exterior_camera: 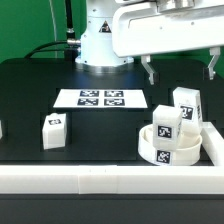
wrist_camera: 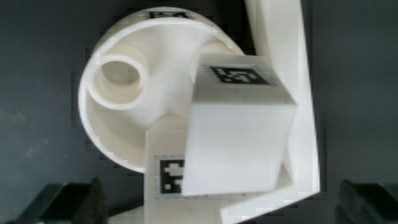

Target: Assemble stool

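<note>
The round white seat [exterior_camera: 172,150] lies at the exterior view's right, in the corner formed by the white border rails. One tagged leg [exterior_camera: 163,124] rests on the seat. A second leg [exterior_camera: 187,104] stands just behind, beside the rail. A third leg [exterior_camera: 53,131] lies alone at the exterior view's left. My gripper [exterior_camera: 180,70] hangs open above the seat, holding nothing. In the wrist view the seat [wrist_camera: 128,110] with its round hole fills the picture and a leg [wrist_camera: 240,120] stands upright on it. The gripper [wrist_camera: 210,208] has its dark fingertips [wrist_camera: 63,205] apart on either side.
The marker board [exterior_camera: 100,98] lies flat at mid-table in front of the robot base [exterior_camera: 98,45]. A long white rail [exterior_camera: 90,181] runs along the front edge and another rail [exterior_camera: 211,150] along the exterior view's right side. A small white piece [exterior_camera: 2,128] shows at the far left edge.
</note>
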Controlling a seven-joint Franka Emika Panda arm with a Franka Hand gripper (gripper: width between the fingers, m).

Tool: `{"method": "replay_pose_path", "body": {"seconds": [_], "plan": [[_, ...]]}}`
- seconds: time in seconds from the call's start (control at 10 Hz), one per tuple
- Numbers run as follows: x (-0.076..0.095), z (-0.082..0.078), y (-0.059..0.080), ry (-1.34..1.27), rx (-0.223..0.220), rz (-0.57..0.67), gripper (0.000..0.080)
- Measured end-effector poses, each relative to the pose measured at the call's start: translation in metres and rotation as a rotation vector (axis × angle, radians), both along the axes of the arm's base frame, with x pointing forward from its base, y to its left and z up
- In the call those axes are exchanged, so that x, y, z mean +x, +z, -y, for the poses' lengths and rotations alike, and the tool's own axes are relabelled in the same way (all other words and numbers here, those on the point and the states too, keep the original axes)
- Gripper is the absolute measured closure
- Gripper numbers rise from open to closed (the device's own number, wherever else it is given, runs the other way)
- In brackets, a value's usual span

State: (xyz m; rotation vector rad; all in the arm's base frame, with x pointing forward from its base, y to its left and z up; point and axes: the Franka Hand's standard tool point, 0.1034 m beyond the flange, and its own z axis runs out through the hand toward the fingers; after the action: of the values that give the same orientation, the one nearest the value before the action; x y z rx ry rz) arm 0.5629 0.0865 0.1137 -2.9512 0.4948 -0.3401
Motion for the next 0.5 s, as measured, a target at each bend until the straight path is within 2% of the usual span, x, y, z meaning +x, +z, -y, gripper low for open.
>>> {"method": "replay_pose_path", "body": {"seconds": [0.3, 0.5], "plan": [[-0.0001, 0.0052, 0.0035, 0.024, 0.058, -0.167, 0.0151], [-0.0005, 0.0041, 0.0014, 0.045, 0.044, -0.175, 0.0151]]}}
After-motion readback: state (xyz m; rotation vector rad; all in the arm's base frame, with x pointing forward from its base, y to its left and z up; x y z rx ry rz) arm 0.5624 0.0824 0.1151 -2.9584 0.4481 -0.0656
